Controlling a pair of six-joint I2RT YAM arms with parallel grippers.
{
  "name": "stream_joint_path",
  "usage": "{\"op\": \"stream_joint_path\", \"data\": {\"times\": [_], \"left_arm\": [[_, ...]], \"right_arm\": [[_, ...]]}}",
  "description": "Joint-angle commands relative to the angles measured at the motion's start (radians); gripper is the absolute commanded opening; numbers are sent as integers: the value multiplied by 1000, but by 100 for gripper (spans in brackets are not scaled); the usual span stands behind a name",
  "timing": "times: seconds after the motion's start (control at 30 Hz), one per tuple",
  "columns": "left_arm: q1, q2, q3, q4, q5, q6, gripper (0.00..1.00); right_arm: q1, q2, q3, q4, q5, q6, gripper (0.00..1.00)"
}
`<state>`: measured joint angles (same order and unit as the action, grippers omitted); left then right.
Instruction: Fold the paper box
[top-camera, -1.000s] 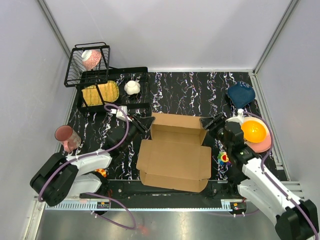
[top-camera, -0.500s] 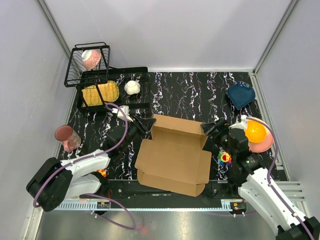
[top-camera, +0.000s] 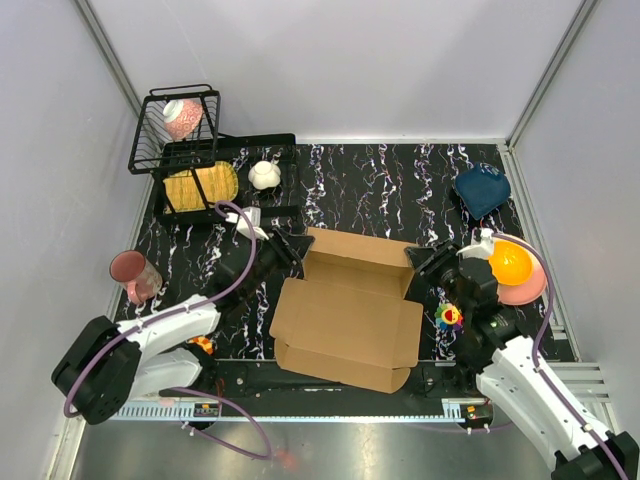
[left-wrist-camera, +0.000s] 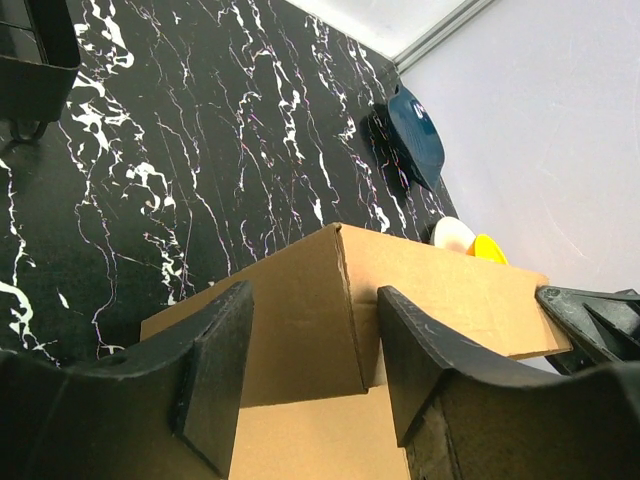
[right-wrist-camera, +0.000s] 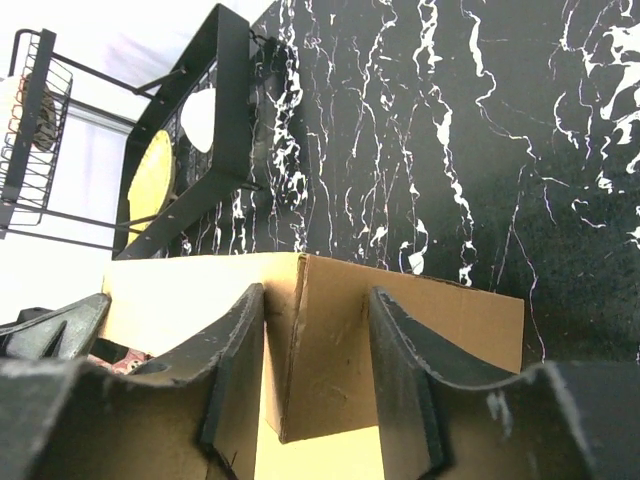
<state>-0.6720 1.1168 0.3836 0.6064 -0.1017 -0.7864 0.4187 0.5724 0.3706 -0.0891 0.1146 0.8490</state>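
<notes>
Left gripper (left-wrist-camera: 312, 300) fingers stood apart, straddling the rear-left corner of the paper box (top-camera: 345, 325), with no pinch visible. The right gripper (right-wrist-camera: 318, 295) mirrored it at the rear-right corner, fingers likewise parted around the fold. The box sat mid-way across the black marbled table (top-camera: 380, 190) between the two arms, base flat, rear wall raised, front flaps low. It looked like the back-corner step was in hand. The next move would call for both to work the side flaps inward together, evenly, so the wall wouldn't skew.

We have pulled the right gripper (top-camera: 415, 258) nearer; the box (top-camera: 345, 325) has twisted, its far right corner sliding nearer, while our left gripper (top-camera: 299, 248) has stayed in place.
</notes>
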Motion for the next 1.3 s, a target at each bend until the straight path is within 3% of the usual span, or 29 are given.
{"op": "stream_joint_path", "data": {"times": [0.0, 0.2, 0.27, 0.4, 0.63, 0.83, 1.0, 1.03, 1.1, 1.13, 1.17, 1.23, 1.27], "left_arm": [[-11, 60, -11, -166, 43, 39, 54], [-11, 89, -41, -132, 54, 27, 49], [-11, 80, -48, -141, 45, 26, 49], [-9, 20, -14, -212, 14, 30, 54], [-8, -92, 99, -358, -64, 58, 66], [14, -192, 197, -470, -113, 116, 77], [26, -244, 274, -557, -160, 148, 78], [26, -255, 285, -571, -174, 144, 78], [26, -309, 279, -600, -208, 133, 78], [28, -333, 262, -605, -217, 127, 78], [26, -359, 249, -637, -228, 122, 78], [26, -446, 204, -677, -268, 98, 78], [26, -509, 189, -715, -280, 90, 78]], "right_arm": [[9, -15, -71, -58, -49, -4, 41], [9, -46, -96, -95, -50, 5, 40], [9, -54, -81, -109, -49, -2, 46], [9, -48, 25, -165, -17, -60, 73], [9, 56, 305, -285, 28, -188, 89], [9, 127, 534, -375, 48, -365, 90], [17, 292, 734, -475, 17, -523, 87], [37, 319, 799, -512, 61, -547, 85], [214, 406, 872, -557, 226, -646, 85], [303, 437, 928, -583, 461, -689, 85], [489, 507, 951, -587, 579, -733, 86], [616, 585, 1000, -583, 829, -882, 88], [712, 653, 1010, -577, 880, -924, 89]]}}
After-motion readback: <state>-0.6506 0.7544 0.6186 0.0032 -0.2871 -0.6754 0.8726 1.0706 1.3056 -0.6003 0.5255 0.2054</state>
